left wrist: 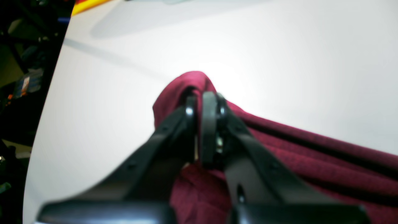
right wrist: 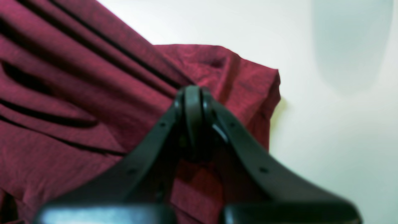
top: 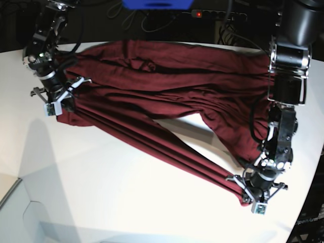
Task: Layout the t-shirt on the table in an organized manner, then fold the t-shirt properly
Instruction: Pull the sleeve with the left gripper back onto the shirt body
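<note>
My left claw (left wrist: 206, 102) is pinched tight on a bunched bit of the shirt (left wrist: 311, 161), right at the edge of the cloth, and a small hump of red pokes out past its tips. My right claw (right wrist: 192, 96) is pinched tight too, on another edge of the shirt near a floppy corner. From above, the shirt (top: 167, 81) lies across the white surface (top: 101, 192), with one claw (top: 56, 93) holding it at one end and the other claw (top: 255, 190) holding it at the far corner near the rim of the surface. A long band of cloth runs between them in straight ridges, so I think it is pulled a bit tight there. The rest sits in soft lumps and folds. This cloth looks thin, light and very floppy. It will bend and sag anywhere I do not hold it. It will not break, but I think it could slide out of a small pinch. I would grab it at corners, hems or seams, where it is thicker, and hold two spots far apart so it spreads flat.
</note>
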